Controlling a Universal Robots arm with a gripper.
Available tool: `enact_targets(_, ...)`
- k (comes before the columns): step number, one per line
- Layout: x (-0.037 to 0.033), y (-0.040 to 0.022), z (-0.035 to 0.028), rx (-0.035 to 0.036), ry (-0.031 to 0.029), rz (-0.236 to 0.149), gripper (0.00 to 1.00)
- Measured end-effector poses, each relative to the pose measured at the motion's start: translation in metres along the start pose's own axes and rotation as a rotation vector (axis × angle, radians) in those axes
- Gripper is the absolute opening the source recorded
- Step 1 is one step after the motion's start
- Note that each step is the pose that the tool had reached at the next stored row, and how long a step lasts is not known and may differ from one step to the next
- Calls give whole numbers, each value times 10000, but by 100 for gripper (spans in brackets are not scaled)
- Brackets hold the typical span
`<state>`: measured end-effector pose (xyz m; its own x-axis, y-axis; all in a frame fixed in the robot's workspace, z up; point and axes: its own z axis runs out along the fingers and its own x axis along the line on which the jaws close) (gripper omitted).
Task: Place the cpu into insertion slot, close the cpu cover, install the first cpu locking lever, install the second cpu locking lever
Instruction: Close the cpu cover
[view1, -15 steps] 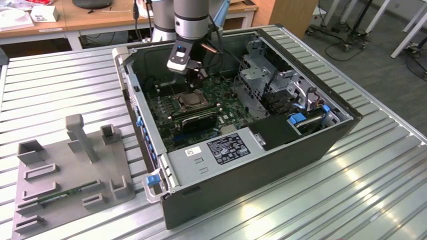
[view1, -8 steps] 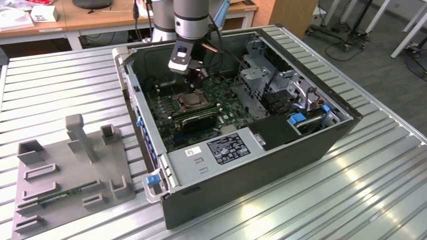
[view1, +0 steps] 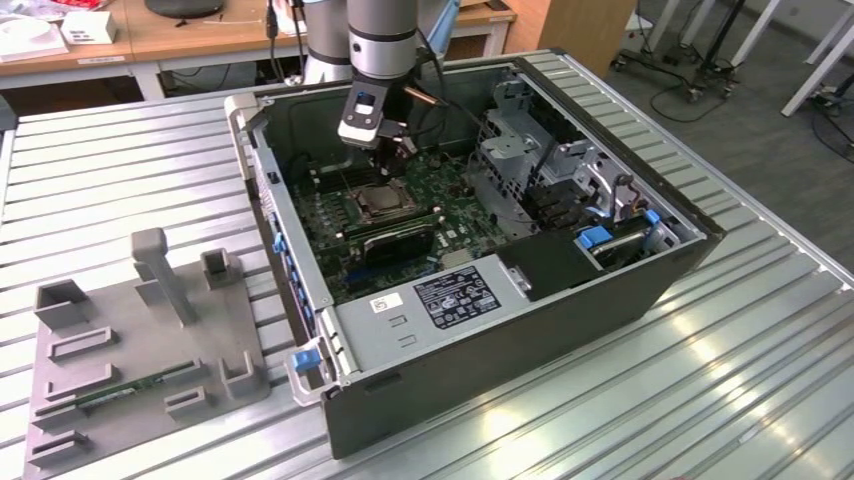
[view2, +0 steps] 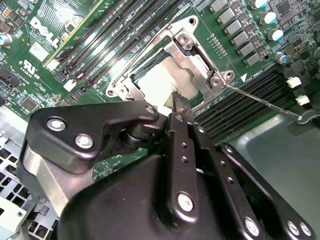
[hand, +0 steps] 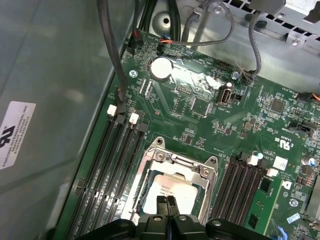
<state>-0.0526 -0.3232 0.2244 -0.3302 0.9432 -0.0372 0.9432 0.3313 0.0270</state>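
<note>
Cpu (hand: 172, 187) sits flat in the insertion slot (view1: 378, 203), its pale metal top showing in both wrist views, so the first step looks done. Right above the slot hangs the gripper (hand: 166, 202), its two fingers pressed together with nothing visible between them. The tip is close over the chip, though contact cannot be told. The cpu cover (view2: 192, 57) appears to lie down around the chip, which shows through its window, so the second step seems done as well. From one corner of the slot a thin locking lever (view2: 262, 102) runs out at an angle over the memory slots (hand: 117, 165) beside it. It looks unlatched, so the lever steps appear to remain. The second lever cannot be made out. Farther from the slot spreads the green motherboard (hand: 200, 110), and around it the open computer case (view1: 534, 320).
</note>
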Motion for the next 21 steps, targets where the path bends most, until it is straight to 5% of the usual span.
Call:
enact_targets(14,0,0,0,-2,1,-54,11)
enact_targets(21,0,0,0,-37,27,-1015,11)
